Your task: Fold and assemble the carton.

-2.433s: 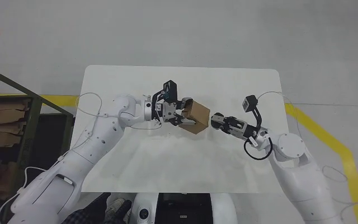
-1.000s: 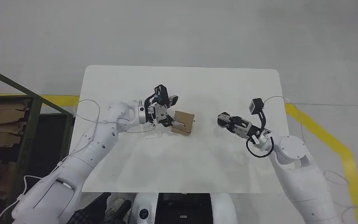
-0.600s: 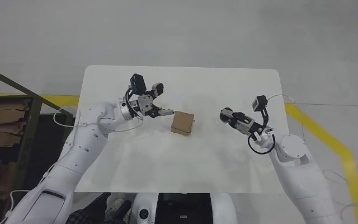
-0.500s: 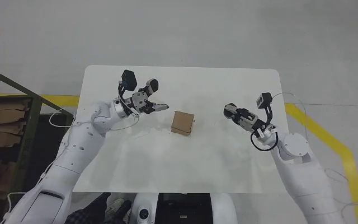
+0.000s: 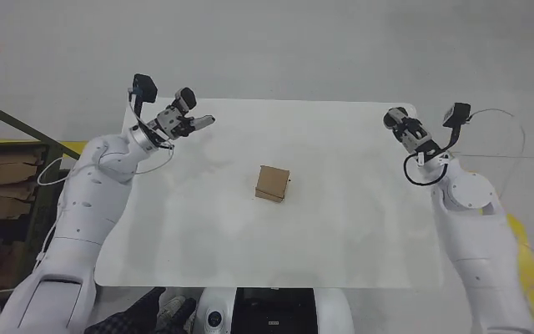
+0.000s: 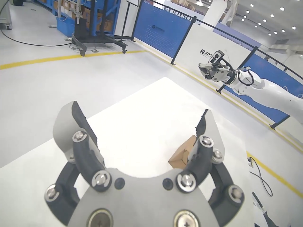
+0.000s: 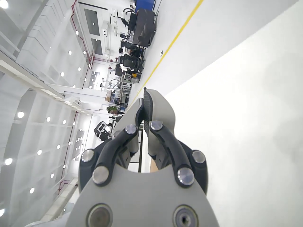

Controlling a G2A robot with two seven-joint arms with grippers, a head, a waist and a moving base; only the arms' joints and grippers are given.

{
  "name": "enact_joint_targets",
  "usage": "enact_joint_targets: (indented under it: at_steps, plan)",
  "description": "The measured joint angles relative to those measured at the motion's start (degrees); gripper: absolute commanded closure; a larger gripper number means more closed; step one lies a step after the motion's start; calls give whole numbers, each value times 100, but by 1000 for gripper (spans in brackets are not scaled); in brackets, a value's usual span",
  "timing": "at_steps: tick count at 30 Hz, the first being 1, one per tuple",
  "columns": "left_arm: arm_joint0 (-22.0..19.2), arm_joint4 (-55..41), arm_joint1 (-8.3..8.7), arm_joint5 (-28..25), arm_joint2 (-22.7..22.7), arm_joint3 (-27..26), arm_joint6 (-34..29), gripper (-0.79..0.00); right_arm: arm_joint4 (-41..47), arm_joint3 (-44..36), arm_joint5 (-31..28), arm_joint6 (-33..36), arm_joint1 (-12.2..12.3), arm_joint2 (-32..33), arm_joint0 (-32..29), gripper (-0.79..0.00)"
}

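- I logged the carton resting near the middle of the white table, a small brown box with its upper face looking closed; neither tool touched it.
- From the left wrist camera, I saw the carton partly hidden behind one finger.
- The left gripper was at the table's far left corner, well apart from the carton.
- Its fingers stood wide apart with nothing between them.
- The right gripper was at the far right corner, also well apart from the carton.
- Its pads were pressed together with nothing between them.
- I also noted the right gripper in the left wrist view, raised well off the table.
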Motion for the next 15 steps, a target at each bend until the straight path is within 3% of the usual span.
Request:
enact_joint_targets:
  at_steps: [15]
  plan:
    - [440,-608,220,795,-1050,-251,-535,-785,-841,589,-188,-490,-18,10,846,0]
